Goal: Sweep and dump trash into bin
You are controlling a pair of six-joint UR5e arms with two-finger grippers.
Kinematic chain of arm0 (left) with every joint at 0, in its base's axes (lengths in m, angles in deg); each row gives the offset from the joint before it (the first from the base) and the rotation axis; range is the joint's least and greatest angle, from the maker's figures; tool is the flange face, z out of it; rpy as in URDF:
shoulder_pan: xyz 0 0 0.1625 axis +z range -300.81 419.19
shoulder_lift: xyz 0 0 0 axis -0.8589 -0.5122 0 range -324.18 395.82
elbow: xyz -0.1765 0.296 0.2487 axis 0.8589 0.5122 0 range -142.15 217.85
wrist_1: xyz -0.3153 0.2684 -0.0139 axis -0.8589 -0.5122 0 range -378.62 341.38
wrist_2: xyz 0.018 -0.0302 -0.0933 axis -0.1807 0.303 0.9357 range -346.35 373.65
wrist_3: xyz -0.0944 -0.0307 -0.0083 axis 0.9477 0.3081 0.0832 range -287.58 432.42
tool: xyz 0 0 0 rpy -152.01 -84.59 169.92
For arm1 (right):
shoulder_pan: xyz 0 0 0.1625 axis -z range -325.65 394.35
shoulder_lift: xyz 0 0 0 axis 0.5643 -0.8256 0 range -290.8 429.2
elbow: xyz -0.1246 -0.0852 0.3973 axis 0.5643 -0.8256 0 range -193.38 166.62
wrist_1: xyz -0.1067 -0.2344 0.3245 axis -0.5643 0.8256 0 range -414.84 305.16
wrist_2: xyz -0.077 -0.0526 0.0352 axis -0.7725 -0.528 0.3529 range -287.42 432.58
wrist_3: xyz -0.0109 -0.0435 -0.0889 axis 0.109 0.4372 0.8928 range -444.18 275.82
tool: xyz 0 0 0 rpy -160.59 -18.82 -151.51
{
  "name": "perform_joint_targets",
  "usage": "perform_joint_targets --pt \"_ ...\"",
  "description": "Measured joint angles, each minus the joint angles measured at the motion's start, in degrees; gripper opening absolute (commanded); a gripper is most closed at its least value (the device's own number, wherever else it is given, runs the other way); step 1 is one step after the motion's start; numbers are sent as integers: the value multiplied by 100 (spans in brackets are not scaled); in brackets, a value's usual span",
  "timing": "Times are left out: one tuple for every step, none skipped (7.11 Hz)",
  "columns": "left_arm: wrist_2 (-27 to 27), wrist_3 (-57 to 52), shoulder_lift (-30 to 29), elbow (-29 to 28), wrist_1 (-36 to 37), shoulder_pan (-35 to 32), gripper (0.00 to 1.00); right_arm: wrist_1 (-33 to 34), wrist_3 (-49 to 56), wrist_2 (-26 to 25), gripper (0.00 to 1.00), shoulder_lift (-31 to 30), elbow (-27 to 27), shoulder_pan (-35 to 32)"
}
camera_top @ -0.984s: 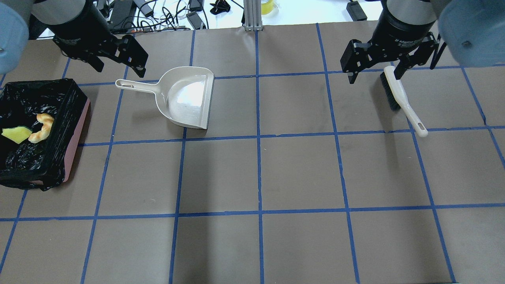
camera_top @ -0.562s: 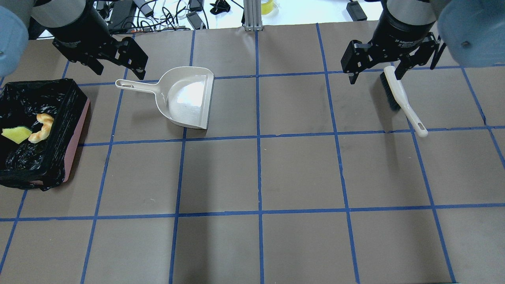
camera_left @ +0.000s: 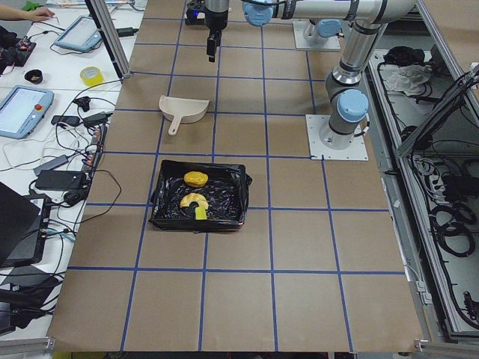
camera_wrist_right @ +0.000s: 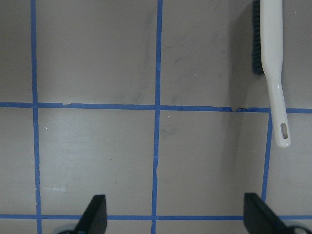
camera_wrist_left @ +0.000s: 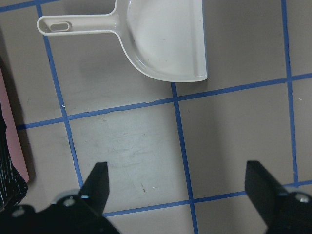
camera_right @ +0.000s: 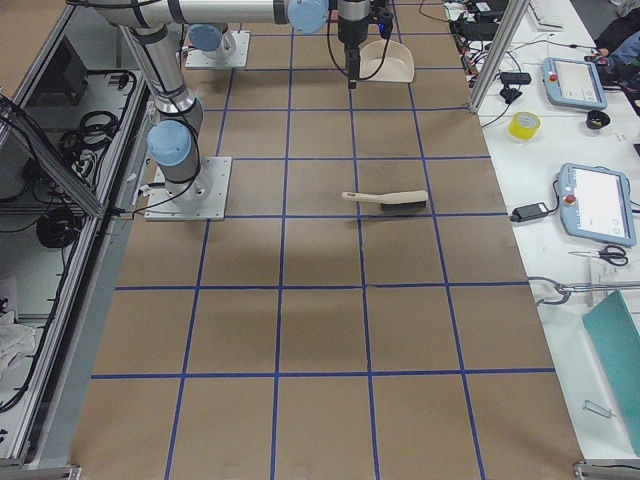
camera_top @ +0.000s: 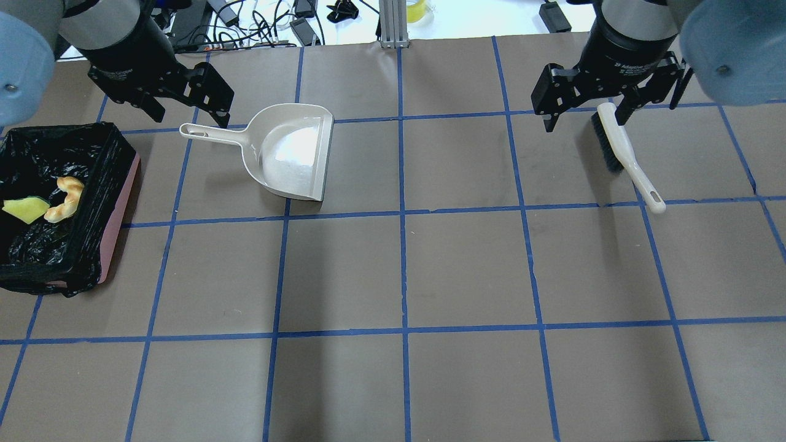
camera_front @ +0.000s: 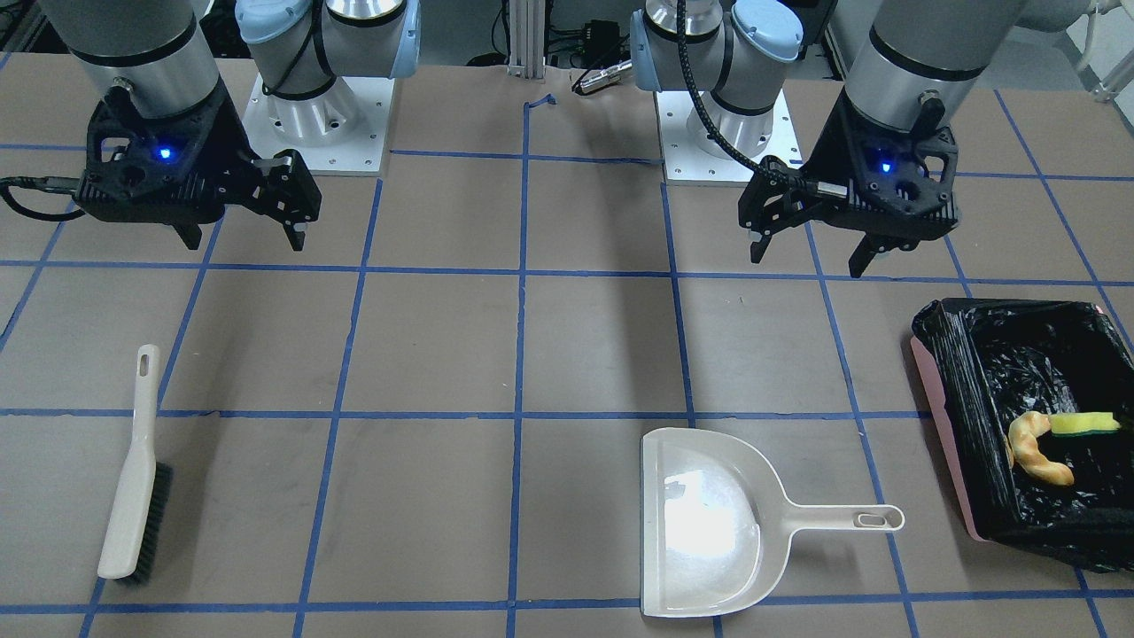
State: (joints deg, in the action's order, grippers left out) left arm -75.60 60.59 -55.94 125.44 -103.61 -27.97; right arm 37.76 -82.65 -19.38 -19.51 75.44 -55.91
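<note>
The bin (camera_top: 114,226), pink and lined with a black bag, stands at the table's left edge. In it lie the pale crescent slice (camera_top: 64,199) and the yellow-green sponge piece (camera_top: 24,210). The exterior left view also shows the golden-brown lump (camera_left: 196,179) in the bin (camera_left: 161,202). My left gripper (camera_top: 191,116) is open and empty, raised above the table behind the cream dustpan's handle. My right gripper (camera_top: 583,121) is open and empty, raised beside the brush's bristle end. Both also show in the front-facing view, the left gripper (camera_front: 806,259) and the right gripper (camera_front: 244,241).
The cream dustpan (camera_top: 295,153) lies flat and empty, its handle pointing toward the bin. The white brush (camera_top: 620,144) with dark bristles lies flat at the right. Blue tape grids the brown table. Cables and boxes lie beyond the far edge.
My left gripper has barely moved. The right gripper, dustpan, brush and trash have not moved.
</note>
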Motion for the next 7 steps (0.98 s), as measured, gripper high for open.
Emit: perform_joint_targets --pt "4 -12 -14 2 5 1 100 2 -8 -1 100 0 2 0" --pt "9 -22 -47 3 10 1 100 2 -11 -4 100 -2 4 0" --pt "11 -36 -88 4 16 3 100 3 -13 -5 100 -4 10 0" --pt "12 -48 -92 4 28 5 100 3 -11 -6 100 -5 13 0" --pt "11 -53 -75 4 42 11 100 3 -9 -6 100 -6 13 0" --pt "5 -55 -71 6 46 22 100 3 -9 -6 100 -6 13 0" --pt "3 -54 -71 10 47 34 100 5 -9 -5 100 -4 13 0"
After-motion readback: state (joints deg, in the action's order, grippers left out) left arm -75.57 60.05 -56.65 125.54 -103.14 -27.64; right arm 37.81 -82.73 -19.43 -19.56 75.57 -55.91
